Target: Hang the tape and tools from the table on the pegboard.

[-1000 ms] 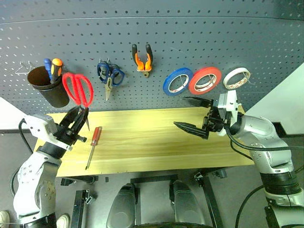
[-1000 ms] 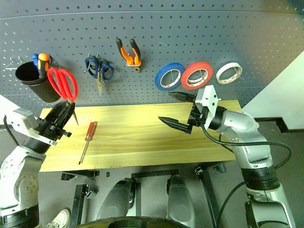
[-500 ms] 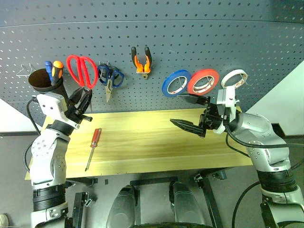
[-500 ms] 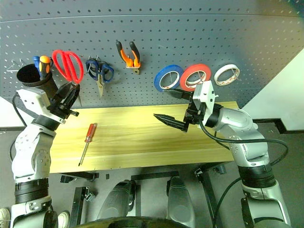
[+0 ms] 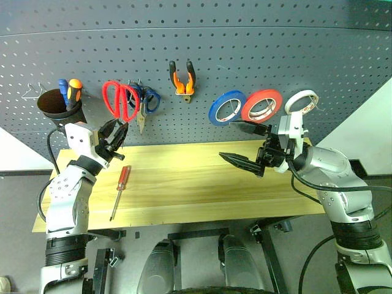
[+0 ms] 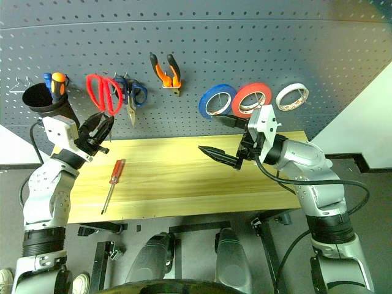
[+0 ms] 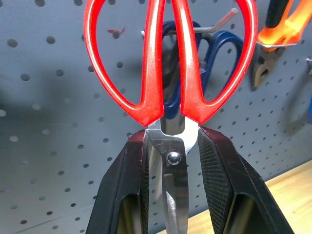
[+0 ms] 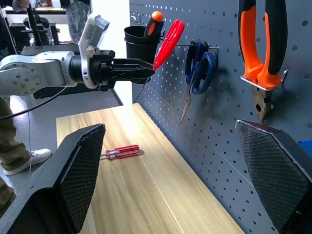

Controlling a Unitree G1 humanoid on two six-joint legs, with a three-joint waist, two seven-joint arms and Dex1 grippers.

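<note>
Hanging handles-up against the dark grey perforated pegboard (image 5: 257,49), the red-handled scissors (image 5: 120,101) sit just left of blue-handled scissors (image 5: 144,100), their blades between the left gripper (image 7: 168,170)'s black fingers, which flank them closely. A red-handled screwdriver (image 5: 120,187) lies on the light wooden table (image 5: 202,190) below; the right gripper (image 5: 248,147) hovers wide open, empty, near the blue and red tape rings

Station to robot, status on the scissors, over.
Left gripper at red scissors pivot, handles up at pegboard beside blue scissors. Right gripper open, empty. Screwdriver on table.
</note>
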